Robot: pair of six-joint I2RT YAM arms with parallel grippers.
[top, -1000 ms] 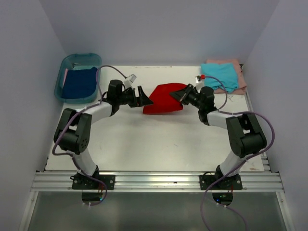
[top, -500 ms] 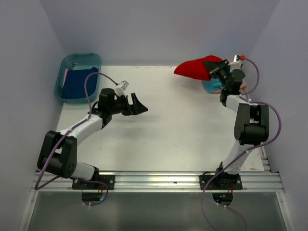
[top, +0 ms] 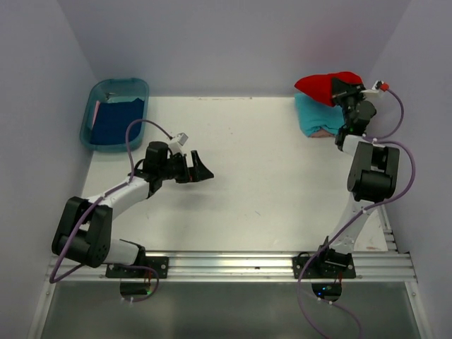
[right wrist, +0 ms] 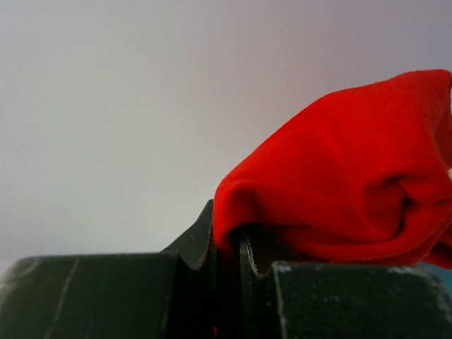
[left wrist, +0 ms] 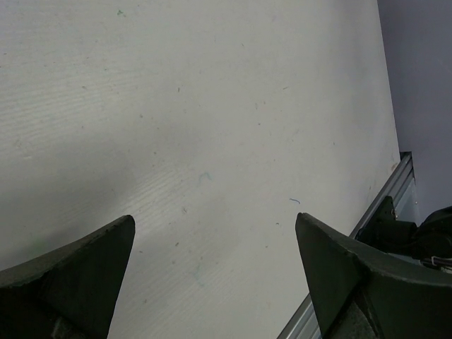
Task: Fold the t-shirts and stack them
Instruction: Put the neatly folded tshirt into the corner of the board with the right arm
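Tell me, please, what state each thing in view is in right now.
red t-shirt, folded, held up off the table.
teal t-shirt, folded, lying at the far right corner.
dark blue t-shirt, lying in the tub.
left gripper, open, empty.
right gripper, shut on the red t-shirt.

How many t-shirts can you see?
4: red t-shirt in the right gripper, teal t-shirt on a pink t-shirt at the far right, dark blue t-shirt in the tub. Others may be hidden.
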